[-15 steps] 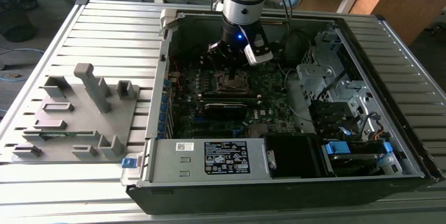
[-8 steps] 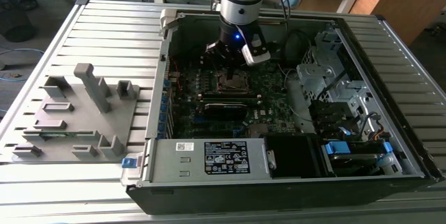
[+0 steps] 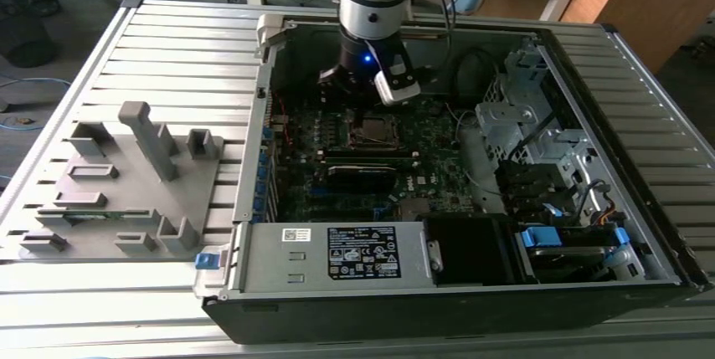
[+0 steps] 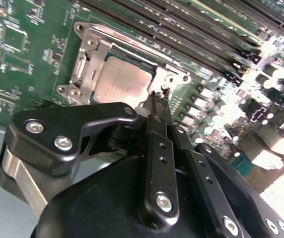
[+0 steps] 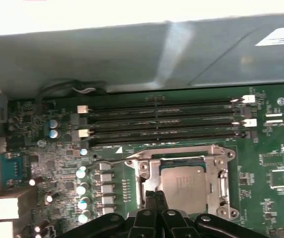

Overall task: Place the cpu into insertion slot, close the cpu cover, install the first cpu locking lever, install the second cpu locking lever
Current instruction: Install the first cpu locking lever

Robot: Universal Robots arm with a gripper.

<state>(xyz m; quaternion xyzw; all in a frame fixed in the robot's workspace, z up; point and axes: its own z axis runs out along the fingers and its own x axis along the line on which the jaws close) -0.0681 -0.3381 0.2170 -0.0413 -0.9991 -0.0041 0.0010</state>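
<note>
cpu (image 5: 182,182) flat in insertion slot (image 3: 374,130), cpu cover (image 5: 181,151) down | my gripper (image 5: 154,196) pinched closed, slot's 10 o'clock, exterior view | computer case (image 3: 335,252), slatted table (image 3: 179,49)

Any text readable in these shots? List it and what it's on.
Only "DELL" legible, on the green motherboard.
Black label on the power supply box: print too small.
White sticker beside it: too small.
White label on the grey metal wall: blurred.
Chip top: faint marks, unreadable.
</note>
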